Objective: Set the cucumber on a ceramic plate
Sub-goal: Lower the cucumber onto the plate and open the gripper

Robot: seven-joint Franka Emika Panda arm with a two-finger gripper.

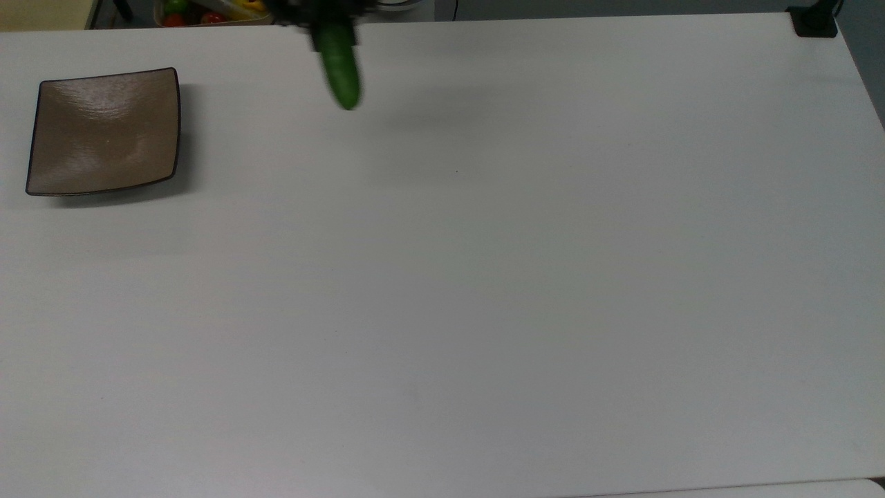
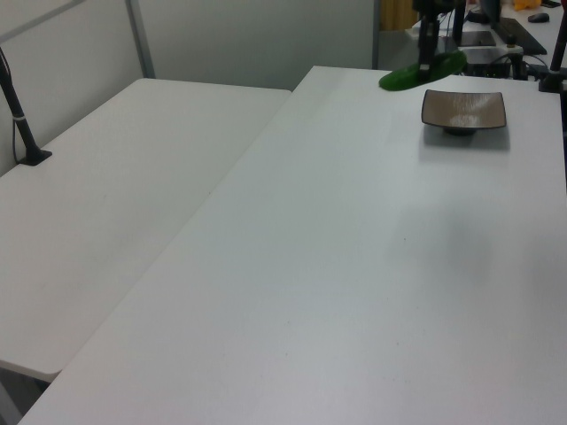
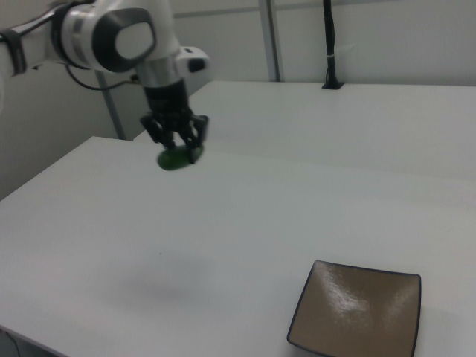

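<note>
Cucumber (image 1: pixel 340 66) is hanging in the claw's (image 3: pixel 176 146) closed grip above the surface (image 1: pixel 442 277); its glossy skin risks slipping before the ceramic plate (image 1: pixel 104 131).

We find no readable text, label, brand, number or sign on anything here, neither on the worktop nor elsewhere.

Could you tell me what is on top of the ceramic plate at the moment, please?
Nothing lies on the ceramic plate; its whole dished face shows bare. The cucumber hangs in the gripper above the table, off to the top view's right of the plate.
</note>
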